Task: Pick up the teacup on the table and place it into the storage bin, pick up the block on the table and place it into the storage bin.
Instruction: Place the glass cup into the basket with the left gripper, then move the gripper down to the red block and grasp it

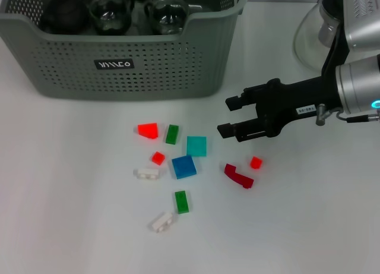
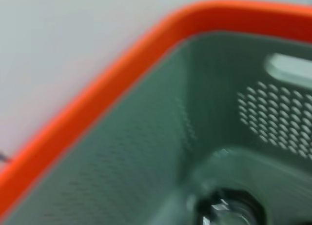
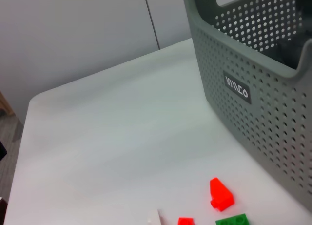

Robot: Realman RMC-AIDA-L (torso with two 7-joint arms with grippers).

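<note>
The grey-green storage bin [image 1: 119, 66] stands at the back left, with glass teacups [image 1: 110, 12] inside it. No teacup shows on the table. Several blocks lie in front of the bin: a red wedge [image 1: 148, 130], a teal square [image 1: 196, 145], a blue block [image 1: 184, 166], a dark red piece [image 1: 238, 175] and a small red block [image 1: 256, 162]. My right gripper [image 1: 225, 116] is open and empty, hovering just right of the blocks and above the small red one. The right wrist view shows the bin [image 3: 253, 88] and the red wedge [image 3: 221, 193]. The left gripper is out of view.
A glass carafe [image 1: 314, 36] stands at the back right, behind my right arm. Green [image 1: 181, 201] and white [image 1: 162, 221] blocks lie nearer the front. The left wrist view looks into a perforated grey-green wall [image 2: 146, 152] with an orange rim [image 2: 97, 103] and a glass item [image 2: 224, 208].
</note>
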